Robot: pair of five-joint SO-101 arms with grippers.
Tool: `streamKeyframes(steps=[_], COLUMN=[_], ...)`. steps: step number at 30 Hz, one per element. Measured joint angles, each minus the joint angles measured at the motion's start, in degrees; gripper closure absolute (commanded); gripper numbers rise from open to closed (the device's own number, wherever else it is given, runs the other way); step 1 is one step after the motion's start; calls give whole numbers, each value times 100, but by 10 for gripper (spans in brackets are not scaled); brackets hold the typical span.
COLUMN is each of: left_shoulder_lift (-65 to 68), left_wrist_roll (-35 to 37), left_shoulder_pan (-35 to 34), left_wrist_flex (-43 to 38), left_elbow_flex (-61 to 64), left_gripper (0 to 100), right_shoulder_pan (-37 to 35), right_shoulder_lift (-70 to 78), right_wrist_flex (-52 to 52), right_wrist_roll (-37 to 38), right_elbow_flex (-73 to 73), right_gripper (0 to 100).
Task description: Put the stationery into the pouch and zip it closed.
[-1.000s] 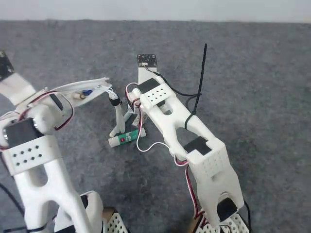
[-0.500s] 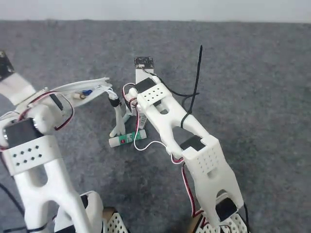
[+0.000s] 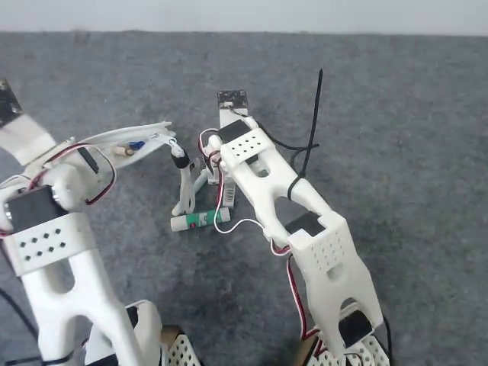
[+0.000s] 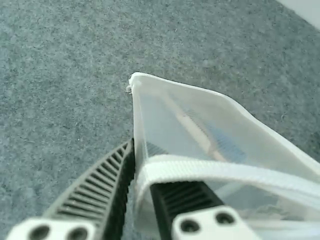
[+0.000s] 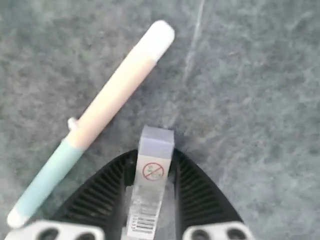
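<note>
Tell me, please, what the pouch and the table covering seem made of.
The translucent white pouch looks like frosted plastic, since its contents show through, edged with woven tape. The grey table covering looks like short-pile carpet or felt, matte and fuzzy.

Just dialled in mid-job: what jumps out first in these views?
The left end effector is clamped on the edge of the translucent pouch, held off the grey carpet with stationery inside. The right end effector grips a small labelled stick low over the carpet, beside a loose pastel marker.
</note>
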Motion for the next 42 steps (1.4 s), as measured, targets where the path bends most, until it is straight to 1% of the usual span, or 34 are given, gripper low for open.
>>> streamKeyframes(steps=[7,12,26,30,42], left_shoulder_lift=[0,0,0,0,0], left_wrist_roll=[0,0,0,0,0], left_shoulder_pan=[0,0,0,0,0], left_wrist_flex=[0,0,0,0,0], left_elbow_flex=[0,0,0,0,0], left_gripper=[989,989,989,989,989], right_shoulder_pan=[-9,-114,-738,-853,-862], right_shoulder_lift=[-659,-1266,-2734,-2892,-3007], right_wrist_flex=[536,1090,2435,2497,2585], right_wrist_roll=[747,1055,1073,1073,1073], right_elbow_flex=[9,9,9,9,9], right_gripper=[993,993,993,993,993])
